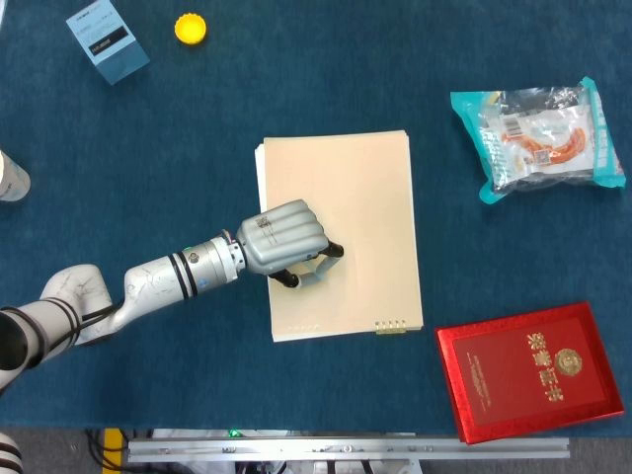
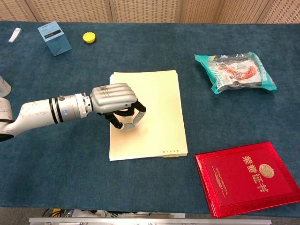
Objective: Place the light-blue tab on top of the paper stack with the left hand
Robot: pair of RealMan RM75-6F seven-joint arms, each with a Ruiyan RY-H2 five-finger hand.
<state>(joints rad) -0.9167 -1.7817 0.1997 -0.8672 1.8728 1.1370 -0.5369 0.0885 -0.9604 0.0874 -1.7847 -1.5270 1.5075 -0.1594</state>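
Paper stack (image 1: 341,235) lies flat in the middle of the blue worktop (image 1: 197,128), and the left hand (image 1: 284,237) is over its left-lower part, knuckles up, fingers curled down. Pinched between the thumb and the fingertips (image 2: 140,108) is the tab (image 2: 132,121), a pale, light-blue strip that shows below the palm in the chest view and only as a sliver in the head view. Whether the tab's lower end touches the top sheet cannot be told; it looks very close to it. The right hand appears in neither view.

Judging from this, the carry is done and the step in hand is the release. To do it well, the hand should come down gently until the tab lies against the paper, then open the fingers without any sideways pull, so the light strip is not flicked off or dragged towards the stack's left edge, which is near. Pressing hard is a risk: the top sheets could slide or buckle, and the stack already sits slightly uneven along its left side. After letting go, a straight lift is safest, since the tab may cling to a fingertip.

Elsewhere on the worktop are a red booklet (image 1: 533,369), a snack packet (image 1: 538,136), a small blue box (image 1: 107,40) and a yellow bottle cap (image 1: 191,29), all well apart from the stack except the booklet, which lies close to its lower-right corner.
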